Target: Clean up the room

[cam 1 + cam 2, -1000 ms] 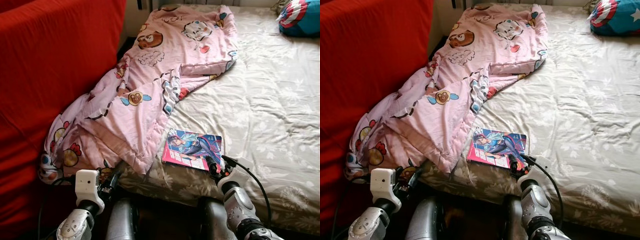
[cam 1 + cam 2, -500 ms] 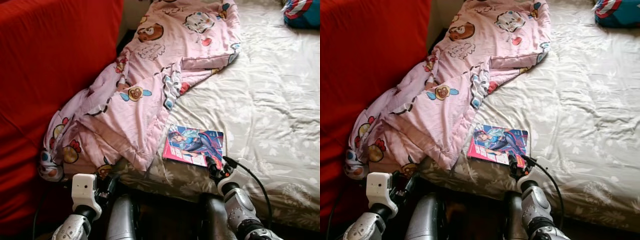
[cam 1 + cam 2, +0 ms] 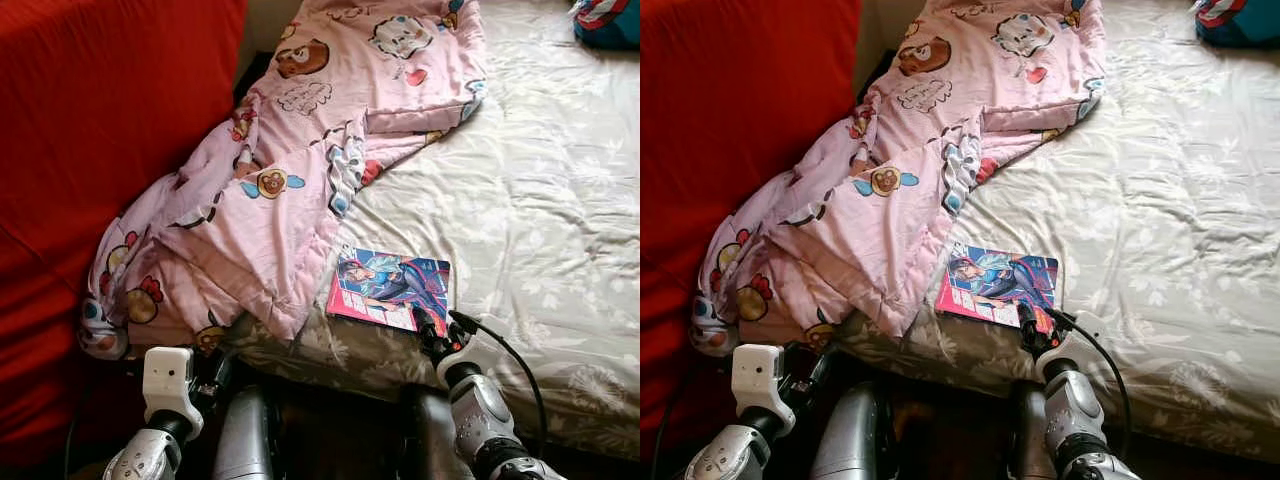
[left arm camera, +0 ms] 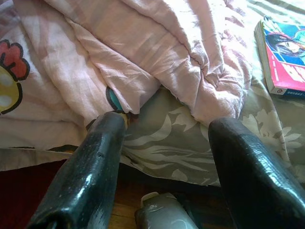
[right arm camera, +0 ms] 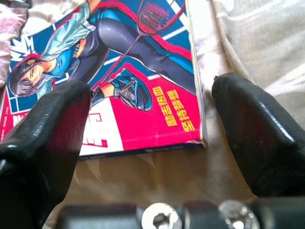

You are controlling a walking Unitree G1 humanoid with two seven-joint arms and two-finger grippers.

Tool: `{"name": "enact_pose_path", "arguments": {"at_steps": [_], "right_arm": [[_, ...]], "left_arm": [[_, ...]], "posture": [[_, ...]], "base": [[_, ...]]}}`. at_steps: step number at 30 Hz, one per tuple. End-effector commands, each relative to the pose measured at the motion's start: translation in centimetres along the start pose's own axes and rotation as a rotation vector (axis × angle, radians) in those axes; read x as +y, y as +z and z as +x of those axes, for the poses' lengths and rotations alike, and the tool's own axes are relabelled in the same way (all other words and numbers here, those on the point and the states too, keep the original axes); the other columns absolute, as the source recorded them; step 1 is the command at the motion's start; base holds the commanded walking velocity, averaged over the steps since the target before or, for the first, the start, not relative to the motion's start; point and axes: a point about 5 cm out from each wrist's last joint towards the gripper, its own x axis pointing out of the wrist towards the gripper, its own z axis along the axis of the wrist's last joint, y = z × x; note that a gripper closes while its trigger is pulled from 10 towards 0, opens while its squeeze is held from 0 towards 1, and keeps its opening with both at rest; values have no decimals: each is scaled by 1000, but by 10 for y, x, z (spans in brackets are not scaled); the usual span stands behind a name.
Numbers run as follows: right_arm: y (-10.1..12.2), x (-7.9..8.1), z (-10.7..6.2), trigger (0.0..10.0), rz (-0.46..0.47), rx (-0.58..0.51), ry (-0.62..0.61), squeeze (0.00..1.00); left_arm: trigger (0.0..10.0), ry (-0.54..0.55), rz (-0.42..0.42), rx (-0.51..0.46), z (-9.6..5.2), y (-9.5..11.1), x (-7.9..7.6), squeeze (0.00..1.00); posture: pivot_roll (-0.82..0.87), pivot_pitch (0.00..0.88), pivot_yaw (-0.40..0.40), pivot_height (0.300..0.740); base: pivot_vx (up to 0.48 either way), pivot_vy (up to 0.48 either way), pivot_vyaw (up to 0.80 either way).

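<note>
Just one book [image 3: 390,290], one blanket [image 3: 290,170], one cushion

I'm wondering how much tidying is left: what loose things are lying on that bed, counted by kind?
Blankets: 1, the pink cartoon blanket
Comic books: 1, the comic book by the right gripper
Cushions: 1, the blue cushion at the far corner
Total: 3

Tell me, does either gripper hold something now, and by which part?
Nothing is held. The right gripper is open at the near corner of the comic; the left gripper is open near the blanket.
</note>
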Motion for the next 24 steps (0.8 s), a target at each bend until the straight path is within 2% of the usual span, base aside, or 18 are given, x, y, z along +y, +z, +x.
{"name": "enact_pose_path", "arguments": {"at_steps": [1, 11, 24], "right_arm": [[-2, 0, -2, 10000, -5, -3, 10, 0], [-6, 4, -2, 10000, 5, 21, 39, 0], [-19, -5, -10, 10000, 25, 65, -11, 0]], "left_arm": [[10000, 13, 1, 26, -4, -4, 4, 0], [10000, 11, 3, 32, -5, -5, 5, 0], [10000, -2, 20, 43, -11, -5, 4, 0]], "posture": [[164, 223, 77, 572], [168, 223, 80, 572], [184, 236, 86, 572]], "base": [[0, 0, 0], [0, 0, 0], [0, 0, 0]]}}
